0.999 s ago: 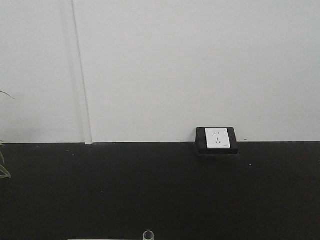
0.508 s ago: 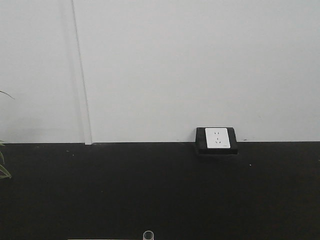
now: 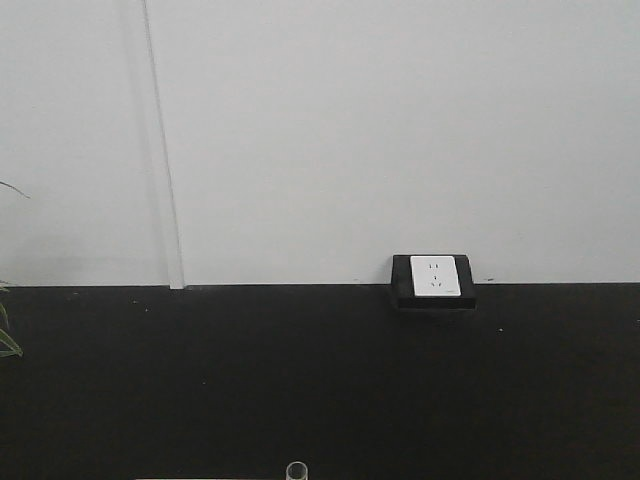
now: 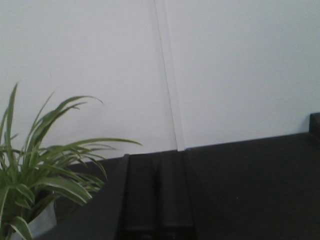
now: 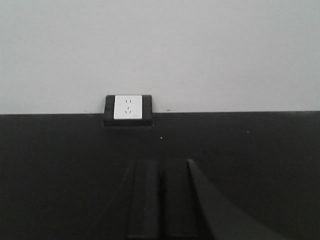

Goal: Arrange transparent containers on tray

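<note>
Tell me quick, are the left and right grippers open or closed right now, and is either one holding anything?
Left black gripper: closed, holding nothing.
Right black gripper: closed, holding nothing.

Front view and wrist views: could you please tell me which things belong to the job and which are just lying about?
Job: glass container rim at the bottom edge; left gripper and right gripper, both shut.
Lying about: wall socket; plant.

L hand [image 4: 157, 161] & R hand [image 5: 160, 165]: both matte black w/ two long flat fingers each (edges dim).
</note>
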Robot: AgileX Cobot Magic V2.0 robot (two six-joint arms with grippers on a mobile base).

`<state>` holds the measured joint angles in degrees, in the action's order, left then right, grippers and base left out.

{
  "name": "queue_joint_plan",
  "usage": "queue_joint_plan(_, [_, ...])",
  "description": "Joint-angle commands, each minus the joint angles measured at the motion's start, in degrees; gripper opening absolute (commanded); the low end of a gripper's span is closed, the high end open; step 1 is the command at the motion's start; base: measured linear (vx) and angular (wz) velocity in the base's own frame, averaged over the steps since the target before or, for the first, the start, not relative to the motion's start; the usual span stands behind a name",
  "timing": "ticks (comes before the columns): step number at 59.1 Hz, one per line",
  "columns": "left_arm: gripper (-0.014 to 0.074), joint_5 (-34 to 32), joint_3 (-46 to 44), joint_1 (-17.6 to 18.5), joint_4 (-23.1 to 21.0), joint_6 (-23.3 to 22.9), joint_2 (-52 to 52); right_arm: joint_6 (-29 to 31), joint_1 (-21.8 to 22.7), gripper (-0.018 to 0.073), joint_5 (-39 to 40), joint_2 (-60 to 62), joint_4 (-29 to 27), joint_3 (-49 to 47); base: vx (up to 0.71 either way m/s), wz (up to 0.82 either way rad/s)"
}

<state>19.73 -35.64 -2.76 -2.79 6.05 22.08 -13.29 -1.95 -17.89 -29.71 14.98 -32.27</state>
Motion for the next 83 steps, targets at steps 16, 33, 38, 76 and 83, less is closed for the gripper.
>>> queue_joint_plan(16, [0.0131,-1.86,5.63,-0.08,-0.28,0.0,4.1,-0.01,0.17,0.0189,4.52,-4.55,0.27,-1.94,0.0,0.0])
queue_joint_plan(33, [0.0326,-3.87,13.47,-0.08,-1.01,-0.06,4.1,-0.01,0.17,0.0488,4.47,-4.55,0.21,-1.94,0.0,0.0])
queue_joint_plan(38, [0.0363,-5.5,15.43,-0.08,-2.74,-0.06,4.1,-0.01,0.17,0.0519,4.56,-4.55,-0.05,-1.94,0.0,0.0])
queue_joint_plan(76, [0.0454,-8.96,17.5,7.56,-49.63,43.6,13.19,-0.01,0.17,0.0523,4.82,-4.55,-3.32,-1.94,0.0,0.0])
queue_joint_plan(83, [0.0455,-9.12,17.5,9.19,-62.02,56.59,16.73,-0.01,0.17,0.0523,4.76,-4.55,-3.32,-1.94,0.0,0.0])
